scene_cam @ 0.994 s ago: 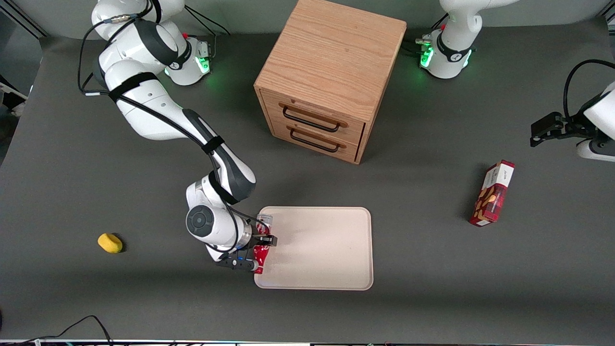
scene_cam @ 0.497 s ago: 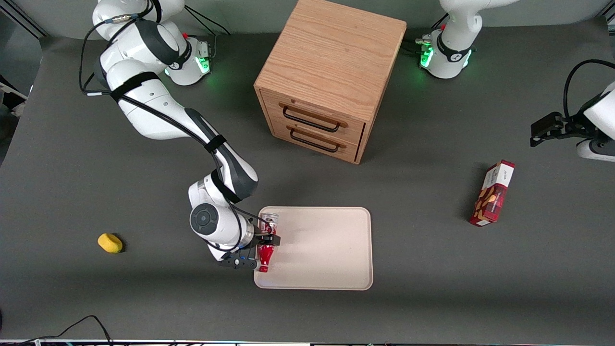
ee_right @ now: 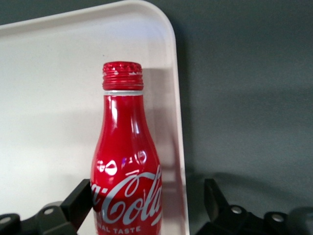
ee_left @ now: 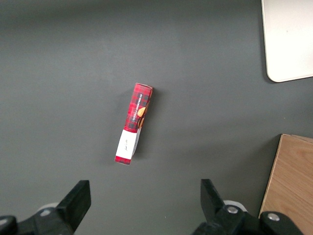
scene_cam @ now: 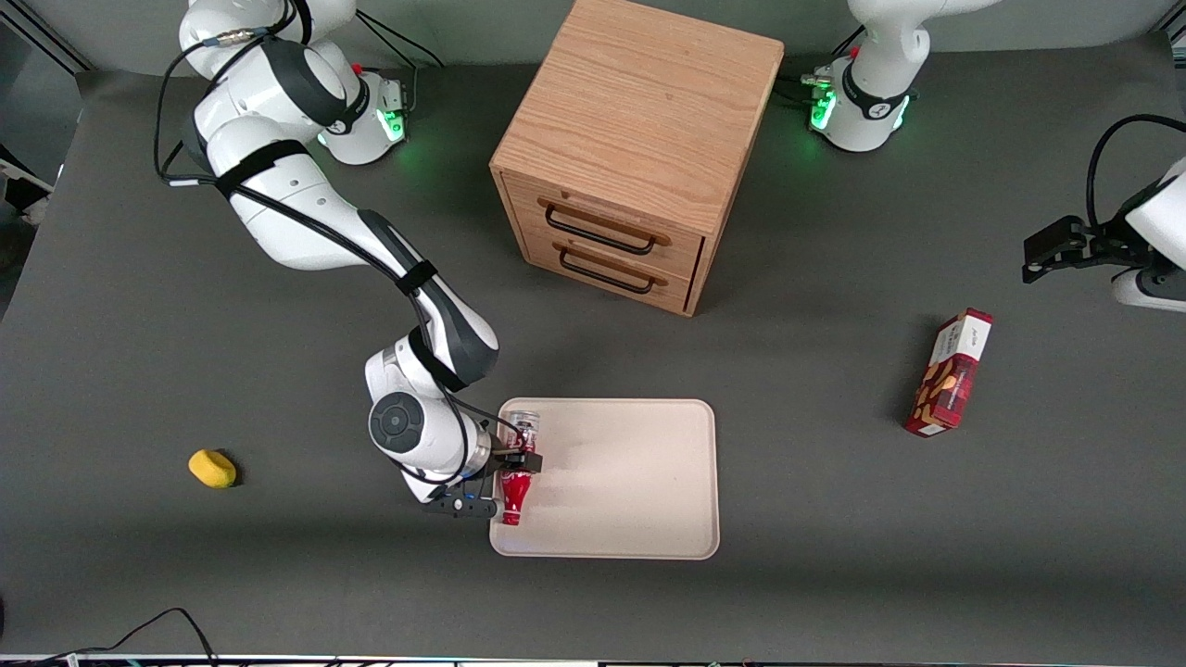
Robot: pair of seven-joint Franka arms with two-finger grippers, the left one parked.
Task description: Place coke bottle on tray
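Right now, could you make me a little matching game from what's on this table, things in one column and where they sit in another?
Things:
1. coke bottle
2. snack box
3. yellow object
4. gripper

Places:
A. toward the parked arm's end
B. at the tray's edge, beside the bottle
C. lying on the tray
D. toward the working arm's end, off the tray

Pairs: 1-C, 2-A, 3-D, 4-B

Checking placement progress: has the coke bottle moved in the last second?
Yes. The coke bottle, between the claw's fingers, has shifted slightly farther onto the tray, away from its edge.
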